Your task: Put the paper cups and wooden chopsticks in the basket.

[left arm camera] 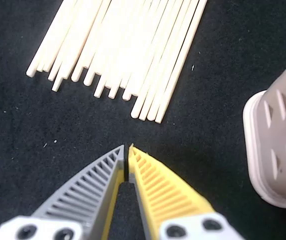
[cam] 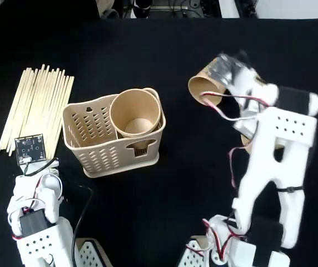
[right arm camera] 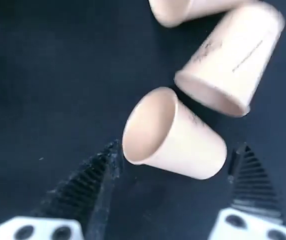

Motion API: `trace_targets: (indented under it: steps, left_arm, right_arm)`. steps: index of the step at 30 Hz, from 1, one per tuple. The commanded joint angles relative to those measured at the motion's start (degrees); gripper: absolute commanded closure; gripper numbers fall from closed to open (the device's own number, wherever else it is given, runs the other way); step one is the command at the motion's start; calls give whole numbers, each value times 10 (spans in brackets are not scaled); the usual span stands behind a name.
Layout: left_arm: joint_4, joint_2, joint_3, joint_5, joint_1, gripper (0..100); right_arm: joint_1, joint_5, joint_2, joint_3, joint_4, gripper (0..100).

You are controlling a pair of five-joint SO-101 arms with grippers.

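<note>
Print: the second cup [right arm camera: 230,62] has thin dark lines of lettering along its side, too blurred to read. The near cup [right arm camera: 175,137] is pale-tan paper with a small dark mark near the rim, tapered, lying on its side on the black table [cam: 175,183], mouth toward one black ribbed jaw, base toward the other. The right gripper [right arm camera: 175,150] has its jaws spread wide either side of that cup; can't tell if they touch it. The second cup lies on its side just beyond, mouth end near the near cup's wall; a third cup [right arm camera: 183,7] is cut by the frame edge beside it. In the high view a side-lying cup [cam: 206,86] sits by the right arm's far end, mouth toward the basket side; which of the three it is can't be told. The basket [cam: 92,139] is beige plastic w/ slotted walls and a divider, standing mid-table; an upright cup [cam: 135,114] stands in the compartment nearer the right arm. The chopsticks [cam: 36,108] are pale wood, a loose flat fan on the table on the basket's other side. The left gripper [left arm camera: 128,150], one grey jaw and one yellow, is pressed together tip to tip, just short of the chopstick ends, w/ the basket's corner off to one side. The right arm's white body and red/white wires [cam: 225,111] cover the table beside the basket.
</note>
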Motion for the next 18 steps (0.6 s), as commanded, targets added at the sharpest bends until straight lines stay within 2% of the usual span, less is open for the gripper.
trace_targets:
  steps: [1, 10, 16, 18]
  left_arm:
    - [-7, -5, 10, -1, 7, 970]
    - [-7, -5, 10, -1, 7, 970]
    - [-7, -5, 10, -1, 7, 970]
    - [-7, -5, 10, -1, 7, 970]
  right_arm:
    - [47, 26, -15, 111, -162, 653]
    - [59, 24, -15, 350, -476, 678]
    - [124, 33, -15, 415, -660, 784]
    - [136, 67, -15, 451, -733, 824]
